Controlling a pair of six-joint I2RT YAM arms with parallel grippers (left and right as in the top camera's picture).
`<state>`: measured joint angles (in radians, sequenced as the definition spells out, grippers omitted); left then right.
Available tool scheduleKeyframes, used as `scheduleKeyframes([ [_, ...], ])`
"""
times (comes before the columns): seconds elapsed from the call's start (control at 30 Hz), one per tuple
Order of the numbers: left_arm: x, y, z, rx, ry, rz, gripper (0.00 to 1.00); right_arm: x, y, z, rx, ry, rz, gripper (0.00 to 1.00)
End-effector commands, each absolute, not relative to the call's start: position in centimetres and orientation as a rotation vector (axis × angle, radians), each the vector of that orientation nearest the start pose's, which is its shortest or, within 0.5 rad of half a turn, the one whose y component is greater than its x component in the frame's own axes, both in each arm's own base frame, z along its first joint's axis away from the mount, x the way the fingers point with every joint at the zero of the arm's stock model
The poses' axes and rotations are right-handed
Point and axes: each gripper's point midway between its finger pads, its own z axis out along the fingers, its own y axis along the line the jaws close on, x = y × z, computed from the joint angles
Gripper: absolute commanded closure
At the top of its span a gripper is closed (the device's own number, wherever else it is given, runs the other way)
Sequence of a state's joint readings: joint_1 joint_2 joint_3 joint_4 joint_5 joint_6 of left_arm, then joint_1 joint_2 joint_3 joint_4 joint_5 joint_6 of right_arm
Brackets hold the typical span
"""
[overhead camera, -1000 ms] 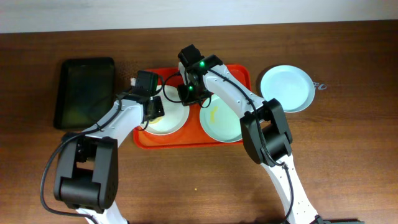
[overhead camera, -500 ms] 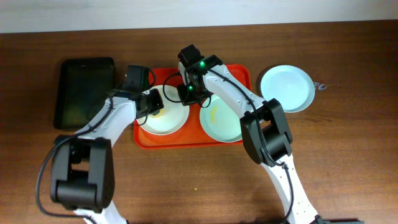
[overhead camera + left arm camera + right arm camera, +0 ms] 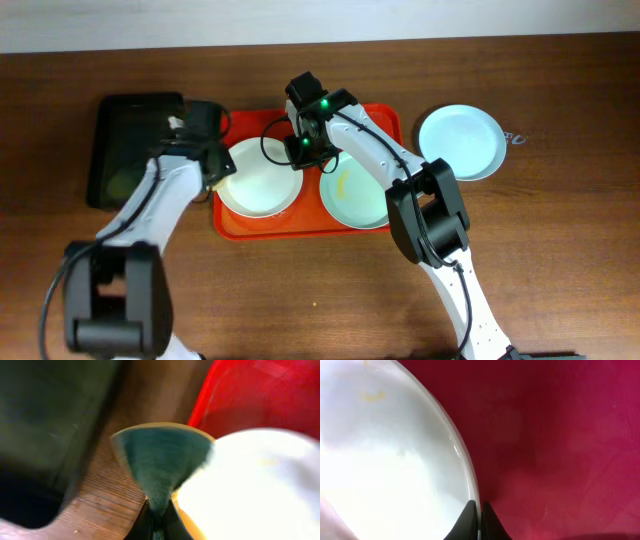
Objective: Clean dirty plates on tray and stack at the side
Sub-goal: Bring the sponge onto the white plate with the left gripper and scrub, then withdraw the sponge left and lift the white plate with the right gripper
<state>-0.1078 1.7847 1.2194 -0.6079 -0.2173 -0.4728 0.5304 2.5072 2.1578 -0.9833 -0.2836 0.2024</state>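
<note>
The right gripper is pinched shut on the white plate's rim. The plate lies in the tray's left half. The left gripper clamps a sponge just left of that plate, beside the black tray.

Nothing readable anywhere here, honestly. The closest thing is a tiny dark mark on the brown wooden table, just right of the round pale mint-blue plate on the far right. It could be a scribble, but it's way too small to make out as letters or numbers. Both wrist views are blurry close-ups and no lettering is legible in them.
</note>
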Motion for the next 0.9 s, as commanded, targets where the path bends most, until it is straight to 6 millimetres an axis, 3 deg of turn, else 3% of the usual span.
scheduleKeyframes([
  [0.0, 39.9, -0.8, 12.5, -0.555, 2.547, 0.048, 1.00, 44.2, 30.5, 0.3, -0.625, 2.918, 0.459, 0.96],
  [0.07, 37.8, 1.6, 13.9, -0.588, 2.532, 0.224, 1.00, 43.8, 30.4, 1.8, -0.663, 2.906, 0.435, 0.96],
  [0.17, 35.2, 3.5, 13.9, -0.603, 2.582, 0.403, 1.00, 44.1, 29.6, 5.6, -0.676, 2.828, 0.211, 0.96],
  [0.23, 34.2, 4.8, 13.6, -0.639, 2.605, 0.455, 1.00, 44.6, 28.9, 10.0, -0.676, 2.696, -0.052, 0.96],
  [0.33, 33.3, 6.2, 12.9, -0.739, 2.649, 0.378, 1.00, 45.6, 26.5, 17.1, -0.585, 2.411, -0.528, 0.96],
  [0.4, 32.6, 7.5, 12.6, -0.807, 2.661, 0.363, 1.00, 45.1, 25.2, 23.2, -0.477, 2.147, -0.865, 0.96],
  [0.43, 32.5, 7.7, 12.6, -0.823, 2.664, 0.347, 1.00, 44.5, 25.2, 25.2, -0.442, 2.042, -0.977, 0.96],
  [0.5, 32.5, 7.7, 12.4, -0.840, 2.669, 0.315, 1.00, 43.2, 26.9, 27.1, -0.553, 1.923, -1.115, 0.96],
  [0.57, 32.6, 7.7, 12.5, -0.839, 2.666, 0.314, 1.00, 42.4, 29.1, 27.5, -0.691, 1.873, -1.146, 0.96],
  [0.63, 32.6, 7.7, 12.5, -0.840, 2.666, 0.314, 1.00, 42.0, 30.4, 27.9, -0.718, 1.847, -1.129, 0.96],
  [0.87, 32.5, 7.6, 12.4, -0.839, 2.672, 0.304, 1.00, 41.8, 30.3, 28.7, -0.786, 1.798, -1.236, 0.96],
])
